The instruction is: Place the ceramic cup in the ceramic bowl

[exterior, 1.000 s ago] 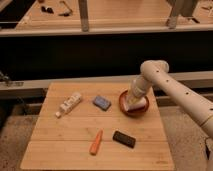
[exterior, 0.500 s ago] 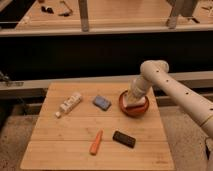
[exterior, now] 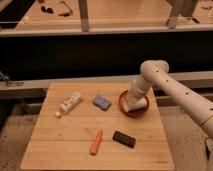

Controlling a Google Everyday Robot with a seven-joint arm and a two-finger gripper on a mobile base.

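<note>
The reddish-brown ceramic bowl (exterior: 126, 103) stands on the right side of the wooden table (exterior: 65, 135). My gripper (exterior: 134, 104) reaches over the bowl from the right, at the end of the white arm (exterior: 170, 87). A white shape at its tip, above the bowl, looks like the ceramic cup (exterior: 135, 106); I cannot separate it clearly from the gripper.
On the table lie a white labelled tube (exterior: 69, 104) at the left, a blue block (exterior: 101, 102) next to the bowl, an orange carrot-like object (exterior: 96, 142) and a black block (exterior: 124, 138) near the front. A dark shelf and rail run behind the table.
</note>
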